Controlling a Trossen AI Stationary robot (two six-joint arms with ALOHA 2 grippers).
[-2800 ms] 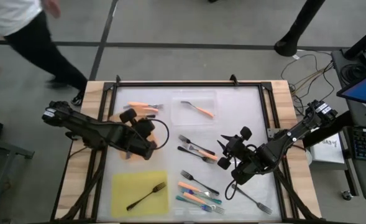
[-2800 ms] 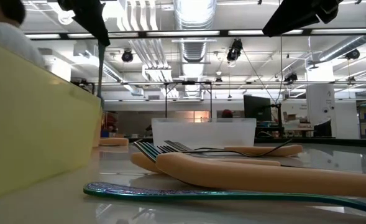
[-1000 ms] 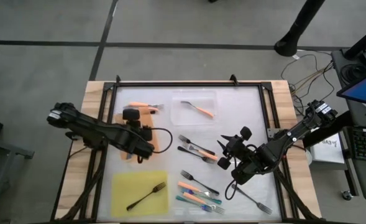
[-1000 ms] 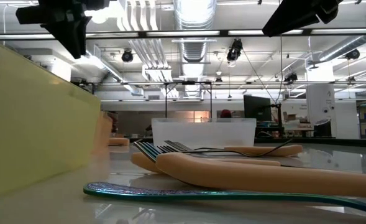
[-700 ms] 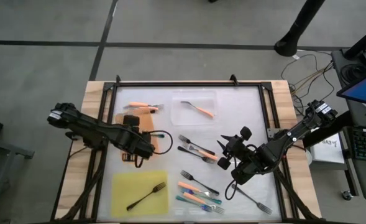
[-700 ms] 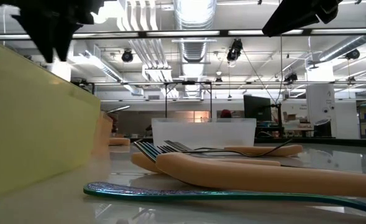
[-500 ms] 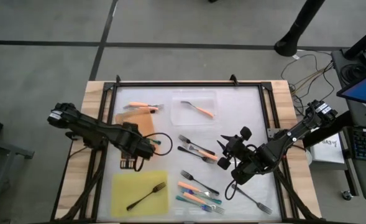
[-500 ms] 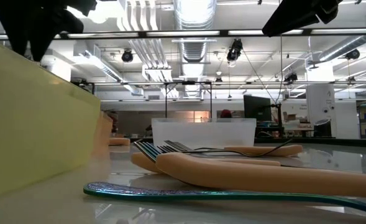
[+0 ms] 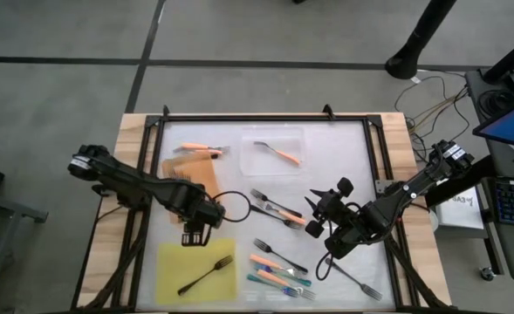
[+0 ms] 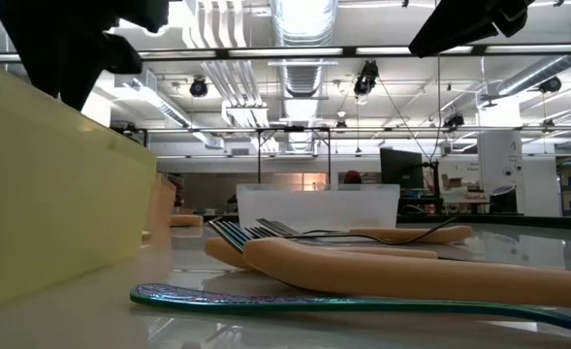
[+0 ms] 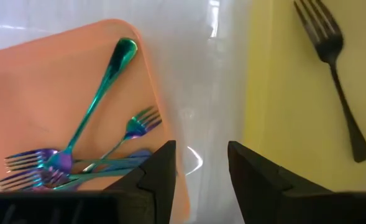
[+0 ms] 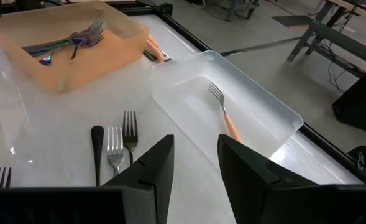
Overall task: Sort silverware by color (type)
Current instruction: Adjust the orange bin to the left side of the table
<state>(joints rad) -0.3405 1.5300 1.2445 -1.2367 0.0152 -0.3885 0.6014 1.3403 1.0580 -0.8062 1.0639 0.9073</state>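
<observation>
My left gripper (image 9: 193, 235) (image 11: 201, 169) hovers open and empty over the strip of table between the orange tray (image 9: 191, 172) and the yellow tray (image 9: 171, 272). Several teal forks (image 11: 77, 149) lie in the orange tray; one black fork (image 9: 206, 275) (image 11: 335, 68) lies in the yellow tray. My right gripper (image 9: 314, 208) (image 12: 195, 163) waits open and empty at the table's right middle, above loose forks (image 9: 270, 208). An orange-handled fork (image 9: 283, 155) (image 12: 225, 115) lies in the clear tray (image 9: 272, 138). More orange-handled and teal forks (image 9: 278, 269) lie near the front edge.
Two orange-handled forks (image 9: 200, 150) lie just beyond the orange tray's far side. A silvery fork (image 9: 354, 279) lies at the near right. In the low view an orange handle (image 10: 411, 276) and a teal handle (image 10: 314, 301) lie close before the camera, beside the yellow tray's wall (image 10: 52, 194).
My left gripper has gone from above the orange tray's far part toward the table's near edge and a little right, ending over the gap before the yellow tray. Its cable loop has swung along with it. The teal fork that gripper held now lies in the orange tray; the other forks have stayed where they were.
</observation>
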